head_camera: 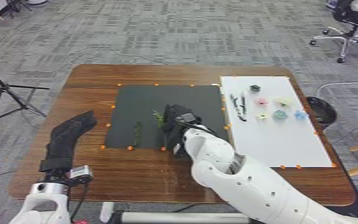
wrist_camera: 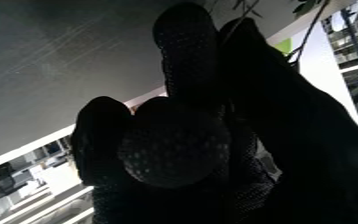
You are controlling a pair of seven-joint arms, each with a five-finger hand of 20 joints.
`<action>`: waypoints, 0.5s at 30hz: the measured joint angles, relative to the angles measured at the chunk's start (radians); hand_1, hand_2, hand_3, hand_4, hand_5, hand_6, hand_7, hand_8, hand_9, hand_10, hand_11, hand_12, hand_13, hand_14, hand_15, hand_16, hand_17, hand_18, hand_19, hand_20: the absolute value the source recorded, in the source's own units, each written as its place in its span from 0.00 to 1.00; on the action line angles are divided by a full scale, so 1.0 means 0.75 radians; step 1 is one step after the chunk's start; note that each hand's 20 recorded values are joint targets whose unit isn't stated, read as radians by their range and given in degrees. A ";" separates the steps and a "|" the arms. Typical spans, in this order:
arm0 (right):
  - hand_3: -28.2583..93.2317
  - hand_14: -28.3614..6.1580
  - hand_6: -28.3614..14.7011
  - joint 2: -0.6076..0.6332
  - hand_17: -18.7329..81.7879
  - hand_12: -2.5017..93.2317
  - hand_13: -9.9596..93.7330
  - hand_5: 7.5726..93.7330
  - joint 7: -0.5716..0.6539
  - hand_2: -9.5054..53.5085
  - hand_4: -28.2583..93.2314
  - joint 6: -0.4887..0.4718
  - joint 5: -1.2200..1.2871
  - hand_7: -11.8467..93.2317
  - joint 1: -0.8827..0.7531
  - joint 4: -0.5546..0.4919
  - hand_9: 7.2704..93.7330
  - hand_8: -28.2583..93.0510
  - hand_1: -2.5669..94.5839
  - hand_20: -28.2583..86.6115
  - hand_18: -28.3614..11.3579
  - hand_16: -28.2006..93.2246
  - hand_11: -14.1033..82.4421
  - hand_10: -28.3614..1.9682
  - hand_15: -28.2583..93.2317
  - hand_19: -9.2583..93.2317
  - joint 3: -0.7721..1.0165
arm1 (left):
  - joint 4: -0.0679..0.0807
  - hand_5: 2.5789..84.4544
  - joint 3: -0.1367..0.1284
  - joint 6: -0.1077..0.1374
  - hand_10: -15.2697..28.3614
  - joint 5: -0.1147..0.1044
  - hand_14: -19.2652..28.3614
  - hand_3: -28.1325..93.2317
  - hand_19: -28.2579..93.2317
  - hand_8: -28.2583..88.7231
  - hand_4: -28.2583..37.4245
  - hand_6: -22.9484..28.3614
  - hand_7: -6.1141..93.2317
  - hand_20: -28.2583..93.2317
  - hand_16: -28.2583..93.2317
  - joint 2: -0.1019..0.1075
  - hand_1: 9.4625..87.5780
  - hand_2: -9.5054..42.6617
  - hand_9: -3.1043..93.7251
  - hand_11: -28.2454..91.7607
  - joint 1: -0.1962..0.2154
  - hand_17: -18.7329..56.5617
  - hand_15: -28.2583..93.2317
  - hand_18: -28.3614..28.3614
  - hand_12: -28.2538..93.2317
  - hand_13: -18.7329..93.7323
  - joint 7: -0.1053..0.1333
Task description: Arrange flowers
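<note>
My right hand [head_camera: 177, 117] is over the black mat [head_camera: 184, 95], right of a green stem [head_camera: 138, 134] lying there. A leafy green sprig [head_camera: 159, 119] shows at its left side. In the right wrist view, the right hand [wrist_camera: 189, 55] has a finger and thumb closed on the sprig's thin stem [wrist_camera: 238, 25], its other fingers curled; leaves [wrist_camera: 304, 7] stick out beyond the fingertips. My left hand [head_camera: 73, 127] stays at the table's left side, fingers straight. On the white board [head_camera: 278, 135] lie small pink [head_camera: 262, 101], yellow [head_camera: 262, 116] and teal [head_camera: 279, 115] flowers.
Dark stems [head_camera: 241, 107] and a dark green flower [head_camera: 255, 88] also lie on the white board. Orange dots line the mat and board edges. A black round container [head_camera: 322, 111] stands beyond the wooden table's [head_camera: 149, 175] right edge.
</note>
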 measured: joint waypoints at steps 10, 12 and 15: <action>0.73 0.78 0.55 -0.007 0.84 0.25 1.00 0.78 0.002 0.00 0.19 0.000 0.051 0.40 0.001 0.000 0.99 0.40 0.47 0.65 0.40 0.47 0.36 0.55 0.69 1.00 0.019 | 0.002 0.54 0.000 -0.008 0.65 0.003 0.75 0.83 0.33 0.19 0.00 0.51 0.16 0.37 0.27 0.000 0.15 0.23 0.50 0.37 -0.002 0.30 0.35 0.75 0.34 0.50 -0.001; 0.75 0.78 0.55 -0.007 0.84 0.25 1.00 0.78 0.002 0.00 0.18 0.001 0.055 0.40 0.003 -0.001 0.99 0.38 0.45 0.65 0.40 0.47 0.36 0.55 0.69 1.00 0.019 | 0.002 0.54 0.000 -0.009 0.65 0.003 0.75 0.83 0.33 0.19 0.00 0.51 0.16 0.37 0.27 0.000 0.15 0.23 0.50 0.37 -0.002 0.30 0.35 0.75 0.34 0.50 -0.001; 0.76 0.78 0.55 -0.007 0.84 0.25 1.00 0.77 0.002 0.00 0.18 0.007 0.064 0.39 0.008 -0.001 0.98 0.35 0.42 0.65 0.41 0.47 0.36 0.54 0.69 1.00 0.020 | 0.002 0.54 0.000 -0.010 0.65 0.004 0.75 0.83 0.33 0.19 0.00 0.52 0.16 0.37 0.27 0.000 0.15 0.23 0.50 0.37 -0.002 0.30 0.35 0.75 0.34 0.50 -0.001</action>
